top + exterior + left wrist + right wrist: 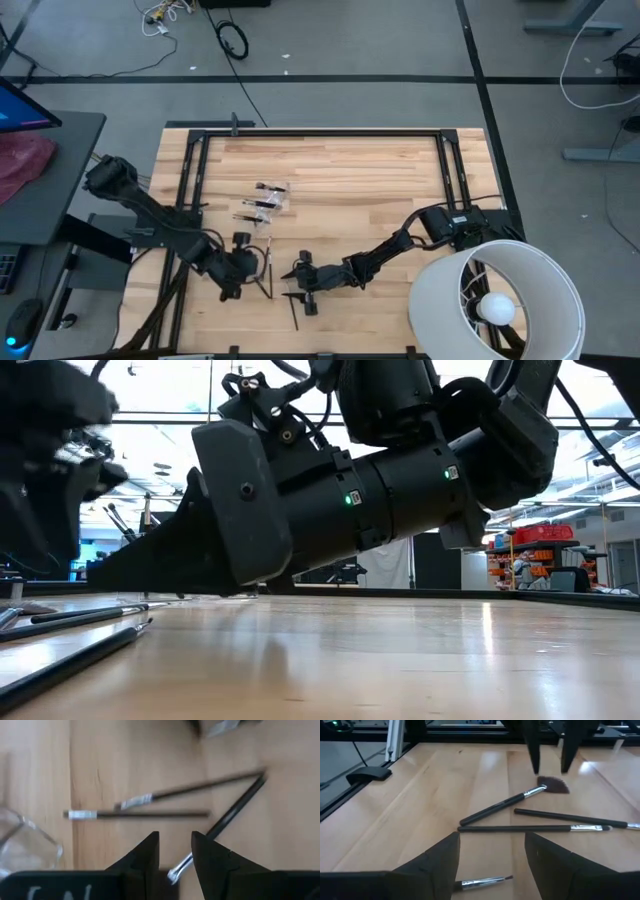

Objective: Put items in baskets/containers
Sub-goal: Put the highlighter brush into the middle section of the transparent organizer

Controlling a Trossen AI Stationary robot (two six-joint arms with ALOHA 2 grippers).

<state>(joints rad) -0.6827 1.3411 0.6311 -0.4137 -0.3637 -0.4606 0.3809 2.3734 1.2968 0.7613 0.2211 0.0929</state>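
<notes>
Left gripper [262, 268] fingers apart above brushes [140, 813], right gripper [291, 284] likewise, wooden table [350, 170], grey floor beyond.

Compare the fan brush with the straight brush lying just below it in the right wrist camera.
The fan brush ends in a wide, spread tuft of dark bristles; the straight brush ends in a small narrow tip. The fan brush lies slanted across the table, while the straight brush lies level across the picture. The fan brush's head sits just under the left gripper; the straight brush lies nearer the open right gripper. Both have thin dark handles and silver collars, and both lie flat, ungripped.
</notes>
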